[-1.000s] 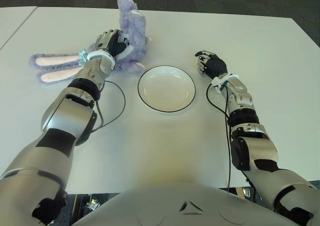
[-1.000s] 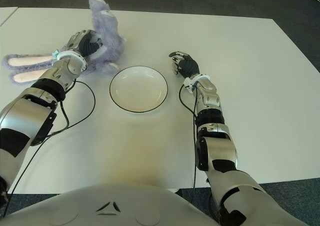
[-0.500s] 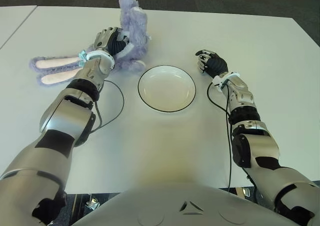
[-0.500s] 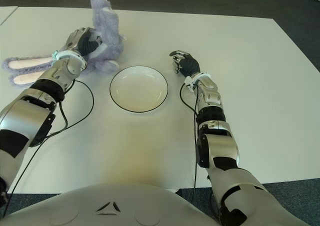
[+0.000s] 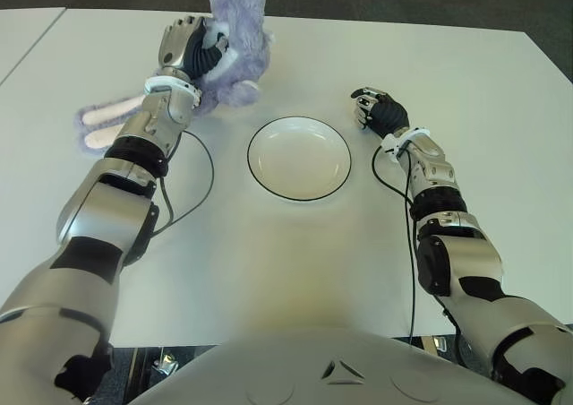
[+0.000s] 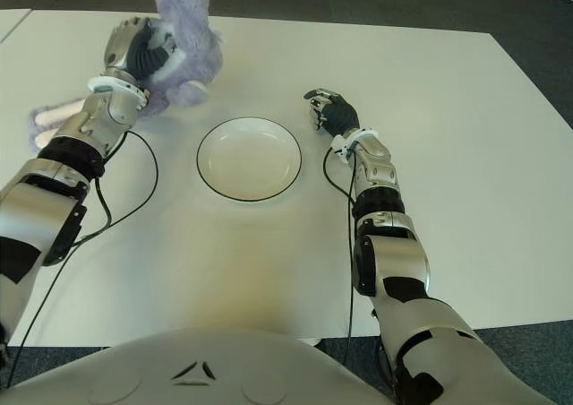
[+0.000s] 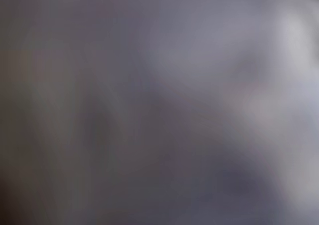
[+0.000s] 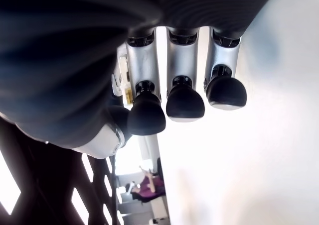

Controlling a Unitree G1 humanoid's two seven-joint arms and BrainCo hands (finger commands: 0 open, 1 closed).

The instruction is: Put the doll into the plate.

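Item: doll (image 5: 237, 42). A plush rabbit in shaggy lilac-purple fur with two long floppy ears lined pale pink. The body is raised in my grasp at the far left part of the table, upper end reaching toward the far edge. A rounded paw or foot pokes out on the side toward the plate. The ears (image 5: 106, 125) trail down behind my wrist, their tips lying on the table surface. My left wrist view is filled with blurred grey-purple fur and shows nothing else.

Item: my left hand (image 5: 190, 48). Silver and black fingers clenched round the doll's body, forearm stretched out over the left part of the table. A thin black cable (image 5: 192, 190) loops on the table beside that arm.

Item: plate (image 5: 333, 179). A round, shallow white dish with a thin dark rim, lying flat at the middle of the table, nothing in it. The doll is just beyond it and to its left, apart from the rim.

Item: my right hand (image 5: 376, 111). It shows to the right of the plate, near its far edge; fingers curled inward, black tips (image 8: 184, 102) tucked under, nothing held.

Item: table (image 5: 295, 271). Flat white top.
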